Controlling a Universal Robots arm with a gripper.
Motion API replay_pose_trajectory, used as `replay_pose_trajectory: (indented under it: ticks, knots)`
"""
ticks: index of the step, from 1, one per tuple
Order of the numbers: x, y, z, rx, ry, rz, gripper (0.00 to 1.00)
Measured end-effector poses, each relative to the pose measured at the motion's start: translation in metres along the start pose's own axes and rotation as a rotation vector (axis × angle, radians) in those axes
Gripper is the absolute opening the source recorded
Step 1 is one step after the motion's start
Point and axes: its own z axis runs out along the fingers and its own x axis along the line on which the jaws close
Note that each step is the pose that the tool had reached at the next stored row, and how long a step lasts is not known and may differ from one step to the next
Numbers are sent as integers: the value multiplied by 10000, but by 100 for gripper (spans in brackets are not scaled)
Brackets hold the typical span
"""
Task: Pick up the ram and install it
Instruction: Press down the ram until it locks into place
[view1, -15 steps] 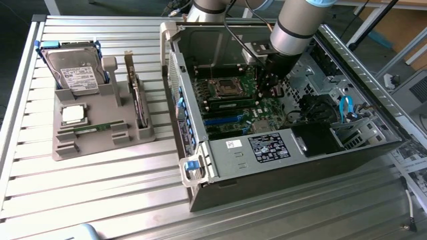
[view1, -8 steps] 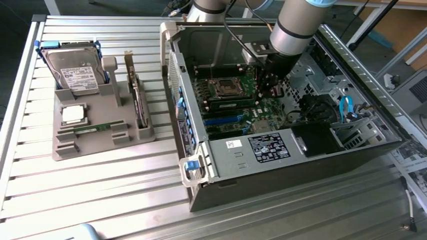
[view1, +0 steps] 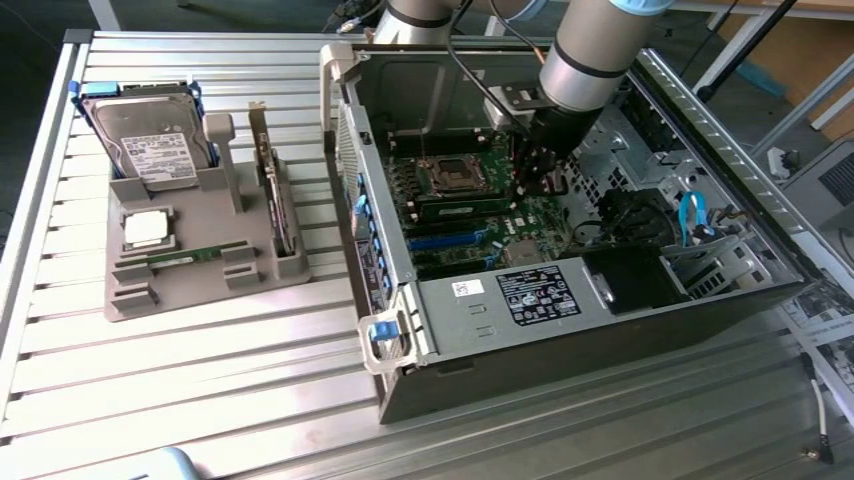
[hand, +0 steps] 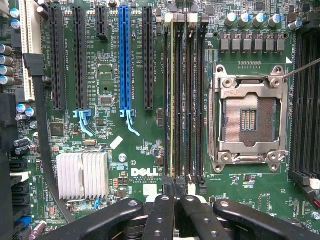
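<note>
- The gripper (hand: 175, 192) hangs low inside the open computer case (view1: 561, 330), over the motherboard (hand: 135, 150).
- Its fingers (hand: 161, 215) are closed together, with nothing visibly between them.
- The fingertips sit right at one end of the memory slots (hand: 197, 95), beside the empty processor socket (hand: 250, 120).
- The ram (hand: 173, 95) stands edge-up in the slot next to the blue expansion slot's (hand: 125, 60) neighbour, its thin yellowish-green edge running the slot's length.
- In the exterior view the case lies on its side toward the tabletop's (view1: 200, 400) right edge.
- A grey parts tray (view1: 200, 280) near the tabletop's left edge holds a hard drive (view1: 154, 140), a processor chip (view1: 144, 228) and an upright expansion card (view1: 274, 190).
</note>
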Motion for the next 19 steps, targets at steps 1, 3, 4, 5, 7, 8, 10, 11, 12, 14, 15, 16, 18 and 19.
replay_pose_trajectory:
  ticks: [1, 3, 4, 5, 7, 8, 10, 11, 12, 14, 15, 16, 18, 19]
  knots:
    - [0, 0, 0, 0, 2, 1, 10]
    - [0, 0, 0, 0, 2, 1, 10]
    - [0, 0, 1, -1, 2, 0, 10]
    - [0, 0, 0, 0, 2, 0, 10]
    - [0, 0, -5, 0, -1, 0, 10]
    - [-1, -1, -11, 1, -2, 1, 10]
    - [-1, -1, -29, 0, 3, 1, 10]
    - [-1, -1, -40, 0, 3, 0, 10]
    - [-1, -2, -50, 0, 4, 0, 10]
    - [-2, -3, -79, 0, 6, 0, 10]
    - [-2, -4, -90, 0, 5, 1, 10]
    - [-3, -4, -104, 0, 6, 0, 10]
    - [-4, -6, -135, 0, 7, 0, 10]
    - [-4, -6, -149, 0, 7, 1, 10]
